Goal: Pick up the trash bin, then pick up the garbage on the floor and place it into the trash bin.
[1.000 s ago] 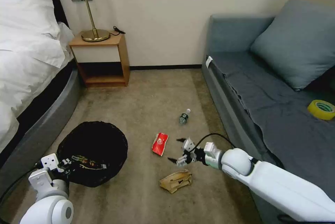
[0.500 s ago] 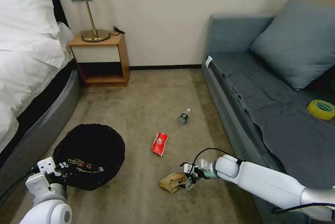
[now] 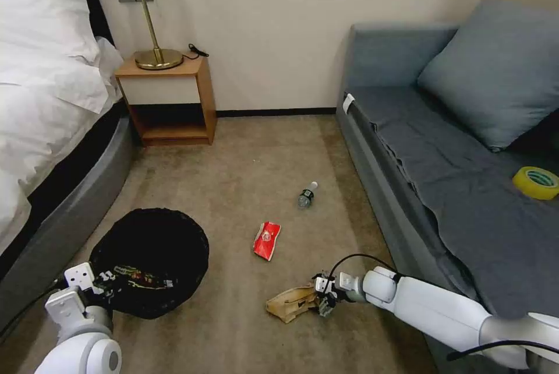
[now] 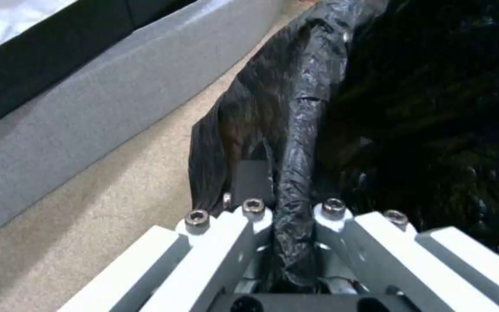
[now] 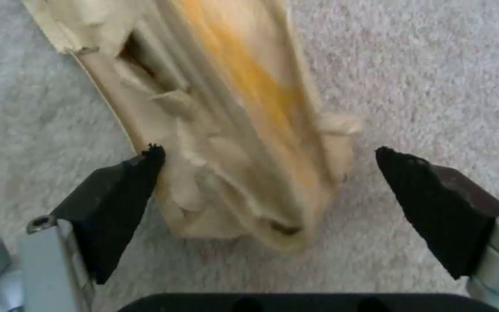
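Right hand (image 5: 267, 173): spread, straddling crumpled tan paper (image 3: 293, 303) on carpet. Left hand (image 4: 287, 221): pinching trash bin (image 3: 149, 261) bag rim. Red packet (image 3: 267, 240), bottle (image 3: 307, 195): on floor.

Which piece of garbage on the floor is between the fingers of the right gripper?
The tan paper: the open right gripper straddles its end. The red packet and the bottle lie farther off, untouched.

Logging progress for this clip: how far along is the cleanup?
Done: left claw grips the trash bin by its rim, one wrapper already inside. In hand: right claw open around the crumpled tan paper, not closed. Left: red packet and bottle on the carpet.
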Tool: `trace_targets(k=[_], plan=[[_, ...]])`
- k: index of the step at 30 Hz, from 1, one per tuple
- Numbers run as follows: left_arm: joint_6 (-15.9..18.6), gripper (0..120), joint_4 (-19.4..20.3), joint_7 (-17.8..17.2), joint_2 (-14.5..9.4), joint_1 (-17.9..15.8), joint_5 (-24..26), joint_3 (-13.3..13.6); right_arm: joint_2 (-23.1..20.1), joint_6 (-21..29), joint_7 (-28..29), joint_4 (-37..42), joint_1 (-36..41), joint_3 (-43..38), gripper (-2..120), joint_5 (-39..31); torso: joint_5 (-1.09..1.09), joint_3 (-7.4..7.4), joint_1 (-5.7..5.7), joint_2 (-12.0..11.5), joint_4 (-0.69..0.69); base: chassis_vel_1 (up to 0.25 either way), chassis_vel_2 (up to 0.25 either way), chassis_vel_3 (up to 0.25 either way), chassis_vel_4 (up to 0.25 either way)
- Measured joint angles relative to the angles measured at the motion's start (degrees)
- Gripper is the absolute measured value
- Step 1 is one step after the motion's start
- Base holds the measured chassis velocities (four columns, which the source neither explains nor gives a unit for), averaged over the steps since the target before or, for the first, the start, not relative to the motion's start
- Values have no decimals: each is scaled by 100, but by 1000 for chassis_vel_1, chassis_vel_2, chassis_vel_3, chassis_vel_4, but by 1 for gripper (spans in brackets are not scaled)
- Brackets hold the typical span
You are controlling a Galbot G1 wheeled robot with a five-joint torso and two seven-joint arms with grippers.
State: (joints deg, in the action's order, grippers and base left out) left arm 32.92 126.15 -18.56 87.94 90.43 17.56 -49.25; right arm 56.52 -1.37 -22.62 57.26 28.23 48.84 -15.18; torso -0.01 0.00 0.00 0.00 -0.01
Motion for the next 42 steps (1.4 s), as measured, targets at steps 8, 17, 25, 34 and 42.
trace_targets(k=[8, 17, 25, 34, 42], plan=[[-14, 2, -6, -2, -7, 33, -14, -19, 193, -228, 72, -229, 55, -34, 75, 59, -3, -1, -1, 3, -3, 0, 0, 0, 0], [-35, 2, -16, -4, -16, 24, -13, -28, 142, -303, 117, -127, 85, -9, 42, 62, 7, 0, 0, 0, 5, 0, 0, 0, 0], [-28, 2, -1, -8, -26, 5, -7, -20, -15, -371, 152, 60, 105, -105, 13, -50, 4, 1, 0, -1, 1, 0, 0, 0, 0], [12, 2, 37, -8, -42, -6, 20, -22, -237, -604, 212, 442, 52, -343, 0, -388, 2, 1, 0, -1, 0, 0, 0, 0, 0], [67, 2, 38, -8, -52, -33, 66, 7, -470, -534, 405, 1639, -216, -970, 0, -1091, 1, 1, 0, -1, 1, 0, 0, 0, 0]])
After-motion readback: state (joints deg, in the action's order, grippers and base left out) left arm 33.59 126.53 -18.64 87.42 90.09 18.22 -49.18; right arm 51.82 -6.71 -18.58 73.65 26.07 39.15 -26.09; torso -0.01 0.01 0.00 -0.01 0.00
